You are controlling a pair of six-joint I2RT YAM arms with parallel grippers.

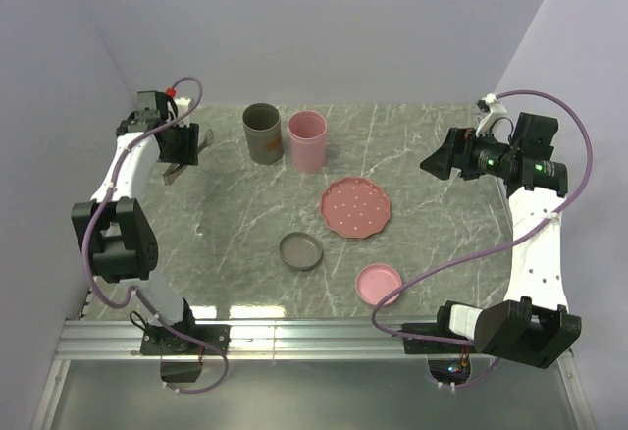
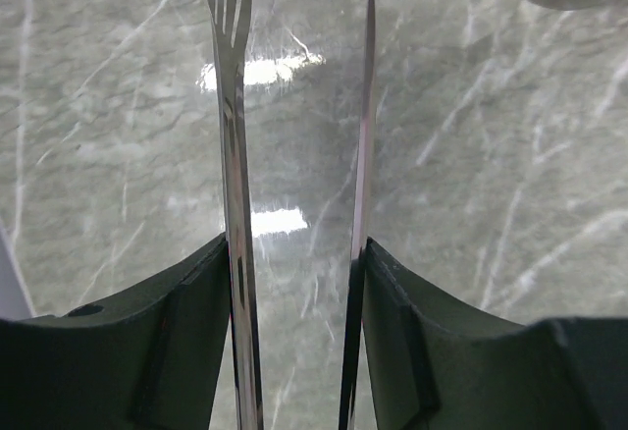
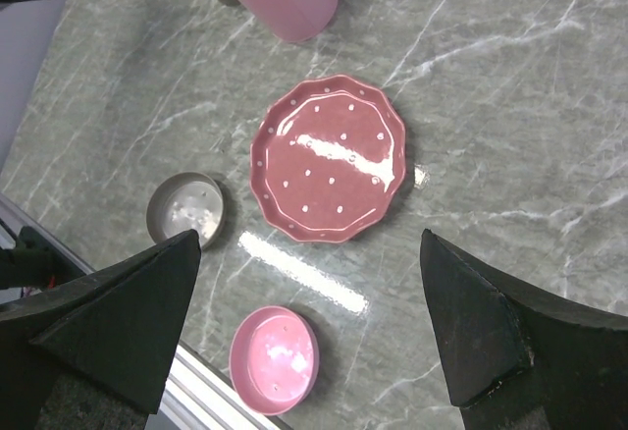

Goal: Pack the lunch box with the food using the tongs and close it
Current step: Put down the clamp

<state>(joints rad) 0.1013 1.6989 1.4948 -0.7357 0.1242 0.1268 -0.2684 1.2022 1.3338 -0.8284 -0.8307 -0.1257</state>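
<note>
The slim metal tongs [image 2: 234,155] stand between the fingers of my left gripper [image 2: 297,243], one thin arm pressed against each inner face, tips pointing away over the marble. From above, this gripper [image 1: 180,147] is at the far left of the table with the tongs [image 1: 192,155] under it. The lunch box shows as two tall round containers, grey [image 1: 262,133] and pink [image 1: 306,140], standing upright at the back. My right gripper [image 1: 432,163] hangs wide open, with nothing between its fingers, over the table's right side. No food shows in any view.
An empty pink scalloped plate [image 1: 356,206] lies mid-table. A shallow grey lid [image 1: 300,250] and a pink lid [image 1: 379,283] lie open side up nearer the front edge. The right wrist view shows the plate [image 3: 329,160], grey lid [image 3: 184,211] and pink lid [image 3: 275,359] below.
</note>
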